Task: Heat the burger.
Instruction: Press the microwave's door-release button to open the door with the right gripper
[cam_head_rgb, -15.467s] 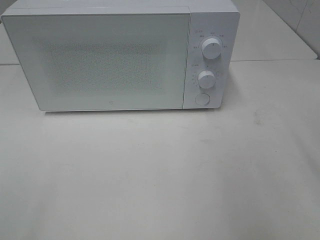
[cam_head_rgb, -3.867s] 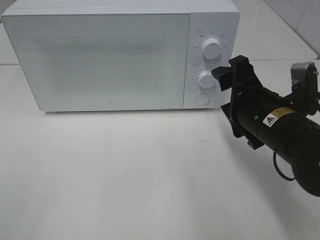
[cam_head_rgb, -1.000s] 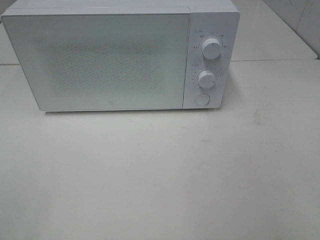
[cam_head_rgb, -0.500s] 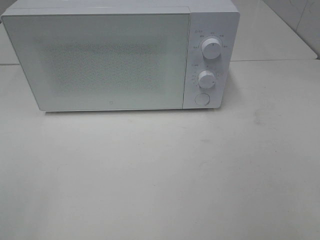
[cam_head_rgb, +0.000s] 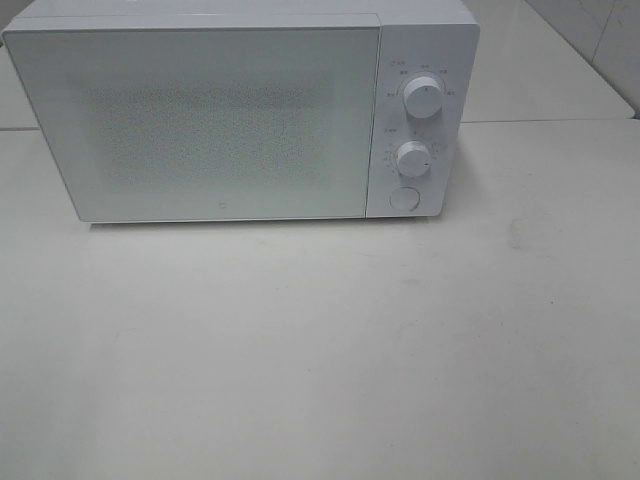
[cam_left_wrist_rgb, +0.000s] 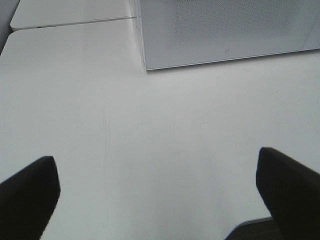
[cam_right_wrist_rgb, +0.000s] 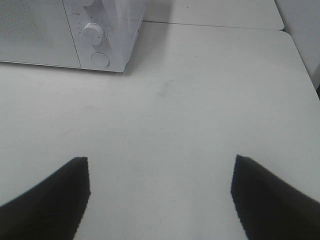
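While the white microwave (cam_head_rgb: 220, 120) sits shut | left jaws spread, empty | right jaws spread, empty

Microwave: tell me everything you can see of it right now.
The microwave is a white box standing upright at the back of the white table. Its wide door, with a speckled mesh window, is shut. The panel beside it carries an upper knob and a lower knob above a round button. Nothing else touches it.

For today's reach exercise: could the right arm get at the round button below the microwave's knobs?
Probably yes: the right gripper is open and empty, with only table between it and the round button.
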